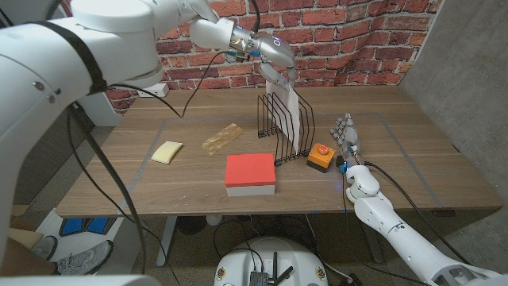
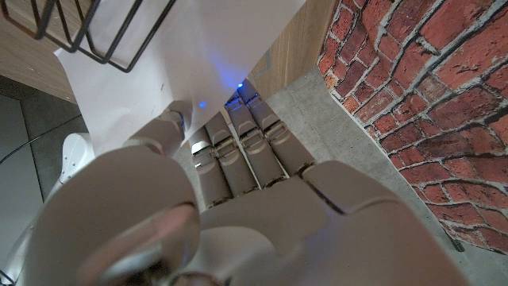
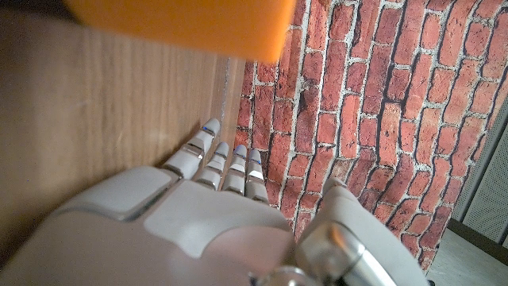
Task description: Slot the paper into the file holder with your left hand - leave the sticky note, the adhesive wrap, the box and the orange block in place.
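Paper [image 1: 294, 119], a white sheet, stands upright in the black wire file holder [image 1: 279, 127] near the table's far middle, its lower edge down among the right-hand wires and its top pinched by the left hand [image 1: 274, 67], which hangs above the holder from the arm reaching in over the brick wall side. Left wrist view: thumb on one face of the sheet [image 2: 175, 63], fingers [image 2: 238, 151] pressed on the other, a few holder wires [image 2: 95, 40] crossing the paper's upper part. Right hand [image 1: 347, 135] is held on its edge above the wooden table [image 1: 413, 159], right of the holder, fingers straight and close together, holding nothing; the right wrist view shows those fingers [image 3: 222, 159] extended above the tabletop. Orange block [image 1: 319, 157] with a red button on top sits just beside the holder's front right corner, between holder and right hand, and shows blurred in the right wrist view [image 3: 182, 24]. Box [image 1: 251, 175] with red lid and white sides lies in front of the holder. Adhesive wrap [image 1: 221, 137], tan roll, lies left of the holder; sticky note [image 1: 167, 151], pale yellow, further left, well apart.
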